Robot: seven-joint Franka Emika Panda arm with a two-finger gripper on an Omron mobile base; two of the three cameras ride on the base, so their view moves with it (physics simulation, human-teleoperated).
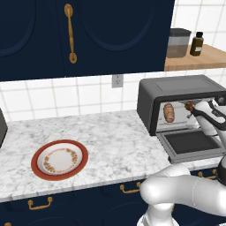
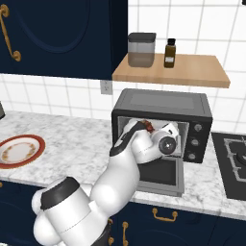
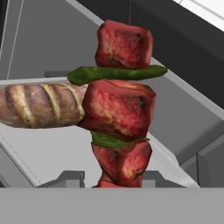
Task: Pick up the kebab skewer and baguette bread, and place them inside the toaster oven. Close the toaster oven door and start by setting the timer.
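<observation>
1. Skewer point(image 3: 122, 105) fills centre of hand view, running bottom to top: red meat chunks with green slices between. Held end-on, probably so it slides through the opening without snagging.
2. Gripper point(image 1: 194, 115) at centre right of left base view, reaching into oven point(image 1: 176, 88) cavity. Clamped on skewer, judged from how close and fixed it sits to the hand camera; fingertips themselves visible on either side of its lower end.
3. Skewer tip visible as small red bit just above gripper in left base view, inside cavity, upper right part of opening.
4. Bread point(image 1: 168, 113) already inside oven, left part of opening, lying on rack. In hand view, at left middle, just behind and beside skewer; touching or not, cannot tell.
5. Door point(image 1: 192, 143) dropped flat, lower right of left base view, below arm. Needs to stay down until hand exits.
6. Plate point(image 1: 59, 159) at lower left of counter point(image 1: 114, 137), well apart from oven.
7. Judgement: bread done, skewer mid-placement. Left: release, retract, shut door, set timer knob at oven's right panel in right base view.
8. Risk: skewer nudging bread on release.
</observation>
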